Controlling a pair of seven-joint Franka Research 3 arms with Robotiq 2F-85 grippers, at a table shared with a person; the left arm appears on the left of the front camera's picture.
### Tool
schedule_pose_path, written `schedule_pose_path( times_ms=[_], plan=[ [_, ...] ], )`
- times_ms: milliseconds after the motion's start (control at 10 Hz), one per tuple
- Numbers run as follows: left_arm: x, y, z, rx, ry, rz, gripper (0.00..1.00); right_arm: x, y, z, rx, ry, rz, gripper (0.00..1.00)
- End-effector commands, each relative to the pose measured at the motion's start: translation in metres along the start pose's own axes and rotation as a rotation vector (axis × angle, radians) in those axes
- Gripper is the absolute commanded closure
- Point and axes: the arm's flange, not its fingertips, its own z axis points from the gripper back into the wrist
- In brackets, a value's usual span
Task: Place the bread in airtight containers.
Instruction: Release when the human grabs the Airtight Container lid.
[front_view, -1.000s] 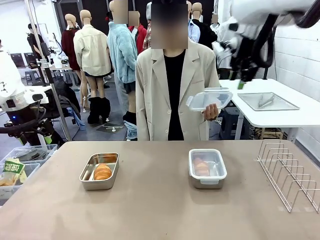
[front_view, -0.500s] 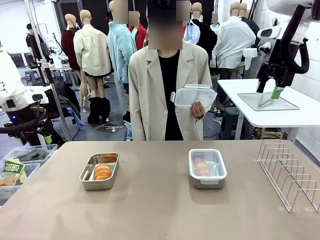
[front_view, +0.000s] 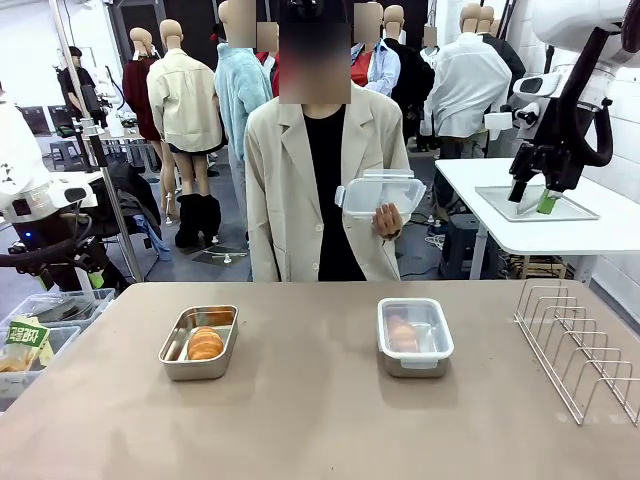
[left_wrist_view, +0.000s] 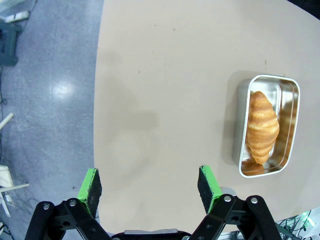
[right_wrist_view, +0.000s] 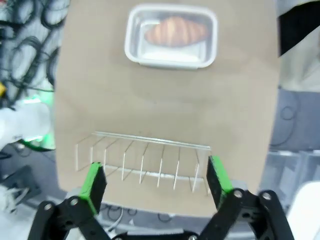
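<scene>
An open steel airtight container (front_view: 199, 342) (left_wrist_view: 267, 125) on the table's left holds one bread roll (front_view: 205, 343) (left_wrist_view: 262, 126). The other container (front_view: 415, 336) (right_wrist_view: 171, 36), right of centre, has a clear lid on and a bread roll (front_view: 403, 335) (right_wrist_view: 175, 31) inside. Across the table a person's hand (front_view: 386, 218) holds a second clear lid (front_view: 380, 194) at chest height. My right gripper (front_view: 530, 197) (right_wrist_view: 156, 175) hangs open and empty, high at the far right. My left gripper (left_wrist_view: 148, 175) is open and empty over the table's left edge, well away from the open tin.
A wire rack (front_view: 578, 350) (right_wrist_view: 145, 160) stands on the table's right side. Behind it, a white side table carries a flat metal tray (front_view: 535, 203). Plastic bins (front_view: 40, 320) sit on the floor at the left.
My right arm has swung from above the person's lid out to the far right, and its jaws have opened. The person has shifted left with the lid. The left arm has not moved.
</scene>
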Motion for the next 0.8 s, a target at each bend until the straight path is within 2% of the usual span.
schedule_pose_path(
  times_ms=[0,700],
  plan=[
    [0.0002,0.0003,0.0017,0.007,-0.003,0.008,0.0,0.0016,-0.001,0.001,0.008,0.024,0.005,0.0],
    [0.0002,0.0003,0.0017,0.007,-0.003,0.008,0.0,0.0016,-0.001,0.001,0.008,0.024,0.005,0.0]
  ],
)
